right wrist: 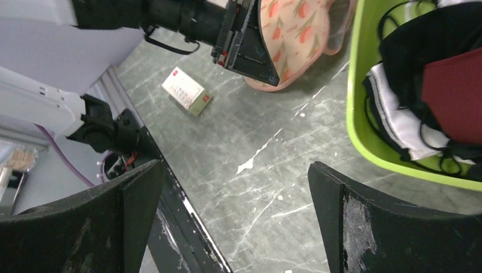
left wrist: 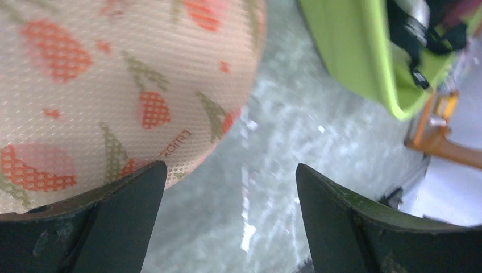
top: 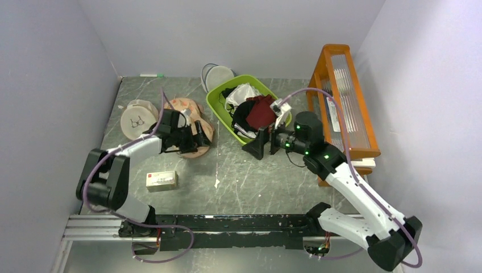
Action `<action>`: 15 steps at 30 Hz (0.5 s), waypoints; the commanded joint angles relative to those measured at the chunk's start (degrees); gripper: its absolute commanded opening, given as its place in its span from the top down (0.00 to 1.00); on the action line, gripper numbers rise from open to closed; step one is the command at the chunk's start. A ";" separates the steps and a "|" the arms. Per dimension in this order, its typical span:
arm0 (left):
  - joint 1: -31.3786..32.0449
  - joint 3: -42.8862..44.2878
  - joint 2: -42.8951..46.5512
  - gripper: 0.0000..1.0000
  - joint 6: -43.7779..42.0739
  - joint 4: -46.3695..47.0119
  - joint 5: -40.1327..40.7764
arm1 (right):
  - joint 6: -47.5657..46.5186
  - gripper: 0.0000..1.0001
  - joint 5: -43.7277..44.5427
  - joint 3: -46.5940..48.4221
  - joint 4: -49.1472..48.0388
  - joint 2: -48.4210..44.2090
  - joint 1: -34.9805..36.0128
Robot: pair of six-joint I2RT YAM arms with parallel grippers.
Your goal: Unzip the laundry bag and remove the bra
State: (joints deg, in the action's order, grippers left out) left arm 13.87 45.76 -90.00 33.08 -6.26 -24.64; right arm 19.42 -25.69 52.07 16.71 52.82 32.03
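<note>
The peach-pink laundry bag (top: 183, 106) with orange-red flower print lies left of centre on the table and looks closed. My left gripper (top: 198, 136) is open and sits low over its near right edge. In the left wrist view the bag (left wrist: 113, 85) fills the upper left, with the left finger (left wrist: 113, 222) at its rim and bare table between the jaws (left wrist: 230, 165). My right gripper (top: 260, 143) is open and empty above the table by the green basket's front; its wrist view (right wrist: 236, 165) shows the bag (right wrist: 293, 34) far off. The bra is hidden.
A green basket (top: 219, 108) holds black, white and dark red garments (top: 261, 111). A round beige pouch (top: 138, 119) lies left of the bag and a round white mesh pouch (top: 217, 75) lies behind the basket. An orange rack (top: 341, 96) stands at the right. A small box (top: 161, 180) lies near the front left.
</note>
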 commanded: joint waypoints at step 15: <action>-12.09 -2.35 20.04 0.05 5.30 -17.14 1.76 | 4.66 0.00 12.08 -0.22 -9.11 18.85 17.03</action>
State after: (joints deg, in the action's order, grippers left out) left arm 5.67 47.46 -68.34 34.57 -22.35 -18.09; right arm 21.39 -14.59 52.29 12.75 70.65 47.66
